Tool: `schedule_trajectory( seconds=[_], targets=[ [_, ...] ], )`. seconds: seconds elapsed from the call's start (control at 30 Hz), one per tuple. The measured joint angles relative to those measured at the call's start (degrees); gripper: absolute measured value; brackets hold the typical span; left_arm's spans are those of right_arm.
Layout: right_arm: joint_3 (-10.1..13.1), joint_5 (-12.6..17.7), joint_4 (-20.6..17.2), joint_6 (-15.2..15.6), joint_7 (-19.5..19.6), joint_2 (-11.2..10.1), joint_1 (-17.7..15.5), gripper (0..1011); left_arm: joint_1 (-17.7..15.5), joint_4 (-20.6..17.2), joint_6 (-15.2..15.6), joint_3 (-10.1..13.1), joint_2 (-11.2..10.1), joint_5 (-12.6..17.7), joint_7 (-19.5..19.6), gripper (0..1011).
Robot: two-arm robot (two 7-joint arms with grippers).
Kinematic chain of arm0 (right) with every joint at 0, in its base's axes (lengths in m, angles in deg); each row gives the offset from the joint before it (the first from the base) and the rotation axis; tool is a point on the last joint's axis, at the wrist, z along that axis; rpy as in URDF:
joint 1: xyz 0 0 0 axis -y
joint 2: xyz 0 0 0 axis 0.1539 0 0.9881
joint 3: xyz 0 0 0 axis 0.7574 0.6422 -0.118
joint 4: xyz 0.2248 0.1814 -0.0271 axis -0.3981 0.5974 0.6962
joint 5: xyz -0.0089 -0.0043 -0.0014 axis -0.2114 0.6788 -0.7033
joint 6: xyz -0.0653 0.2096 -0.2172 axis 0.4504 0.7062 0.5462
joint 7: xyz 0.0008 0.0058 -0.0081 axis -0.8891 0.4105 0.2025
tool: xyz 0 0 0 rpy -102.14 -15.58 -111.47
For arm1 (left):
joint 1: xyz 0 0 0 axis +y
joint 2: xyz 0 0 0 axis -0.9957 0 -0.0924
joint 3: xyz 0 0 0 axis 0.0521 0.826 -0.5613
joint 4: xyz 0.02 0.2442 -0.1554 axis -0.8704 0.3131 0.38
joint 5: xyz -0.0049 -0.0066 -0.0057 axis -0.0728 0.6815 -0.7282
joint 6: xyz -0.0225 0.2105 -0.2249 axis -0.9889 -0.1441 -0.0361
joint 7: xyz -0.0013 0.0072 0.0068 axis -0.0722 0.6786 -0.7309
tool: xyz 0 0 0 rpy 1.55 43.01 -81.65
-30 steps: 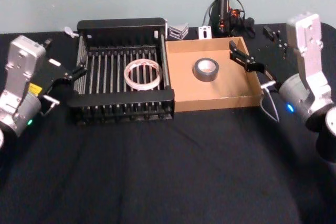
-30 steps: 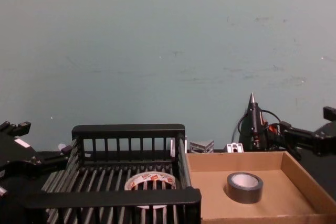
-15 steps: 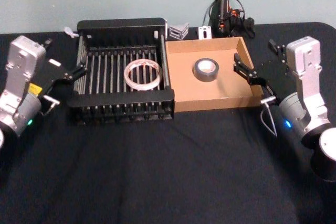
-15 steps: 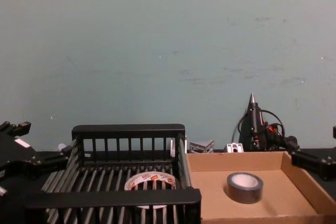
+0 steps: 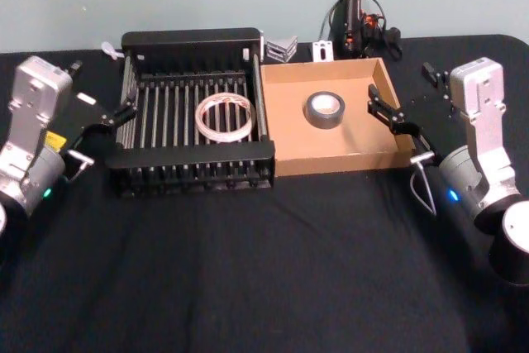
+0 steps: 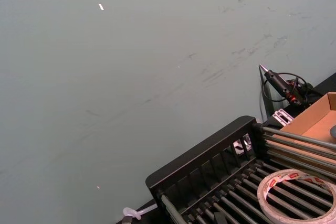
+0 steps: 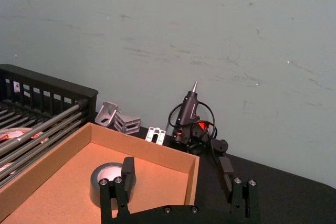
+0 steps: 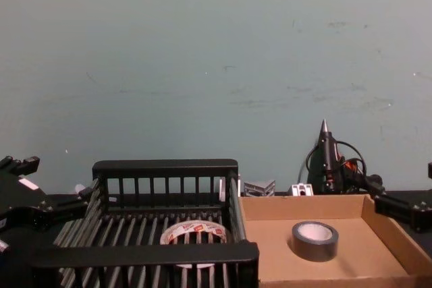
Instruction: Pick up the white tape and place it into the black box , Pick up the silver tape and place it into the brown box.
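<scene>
Right end effector [image 5: 388,112] sits at the brown box's [image 5: 285,150] right wall, fingers spread wide, nothing between them, one fingertip over the wall's top edge. Just inward of it, toward the robot's left, the silver tape [image 5: 324,109] lies flat on the tray floor, its hole facing up, pale core showing. Left end effector [image 5: 116,115] hangs off the black box's [image 5: 192,155] left side, empty as well; its fingers are wide apart. To its right, the white tape [image 5: 225,116] lies flat on the slatted floor, hole up, red marks around its side. Both boxes stand side by side, touching, on a black-covered worktop [image 5: 248,270]. Beyond the tray, a glue gun [image 5: 354,14] stands against a pale teal wall [image 8: 216,65].
</scene>
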Motion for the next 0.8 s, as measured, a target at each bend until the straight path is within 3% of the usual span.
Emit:
schedule_trajectory(
  seconds=[0.8],
  targets=[
    [-0.07,0.16,-0.16,-0.01,0.0,-0.09,-0.08,1003,0.0,0.0,0.0,0.0,0.0,0.0,0.0,1001]
  ],
)
